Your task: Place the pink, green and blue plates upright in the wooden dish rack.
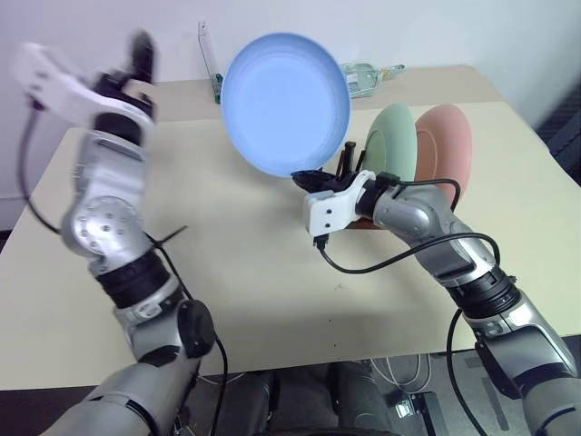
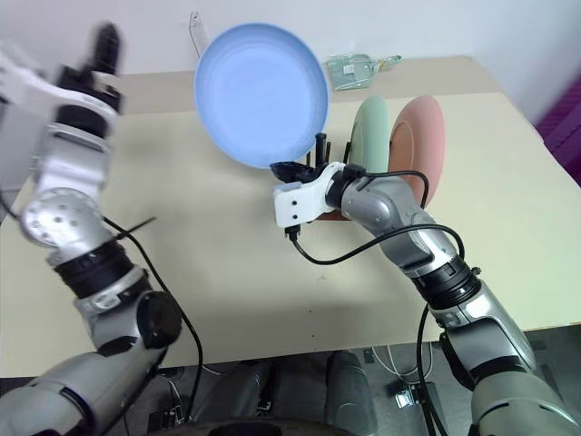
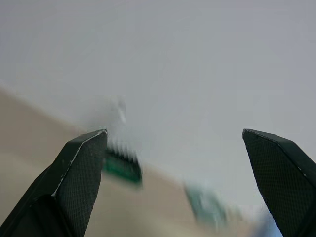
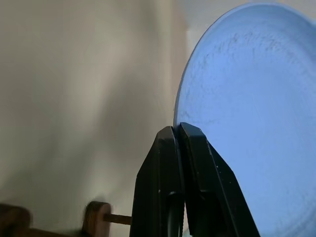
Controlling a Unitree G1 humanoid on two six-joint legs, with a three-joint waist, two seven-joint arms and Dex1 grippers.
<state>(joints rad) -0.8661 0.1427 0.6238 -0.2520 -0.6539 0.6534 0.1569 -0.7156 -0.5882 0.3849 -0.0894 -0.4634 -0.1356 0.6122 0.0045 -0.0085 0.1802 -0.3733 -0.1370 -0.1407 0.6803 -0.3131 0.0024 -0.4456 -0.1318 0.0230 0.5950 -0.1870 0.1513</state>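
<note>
Now the last of the three plates is in hand: the blue plate point(image 1: 286, 103) is held upright above the counter point(image 1: 236, 272), just left of the wooden dish rack point(image 1: 349, 163), where the green plate point(image 1: 392, 143) and the pink plate point(image 1: 445, 150) already stand on edge side by side. The right gripper point(image 1: 309, 176) is clamped on the blue plate's lower rim, its two black fingers pressed nearly together with the thin edge between them, as the right wrist view shows. The left gripper point(image 3: 175, 182) is raised well away to the left, jaws spread wide and empty, pointing toward the wall. To my eye, the next move calls for carrying the blue plate across and lowering its rim between the free pegs beside the green plate, keeping it vertical so it does not knock its neighbour, then releasing only once the pegs bear it.
</note>
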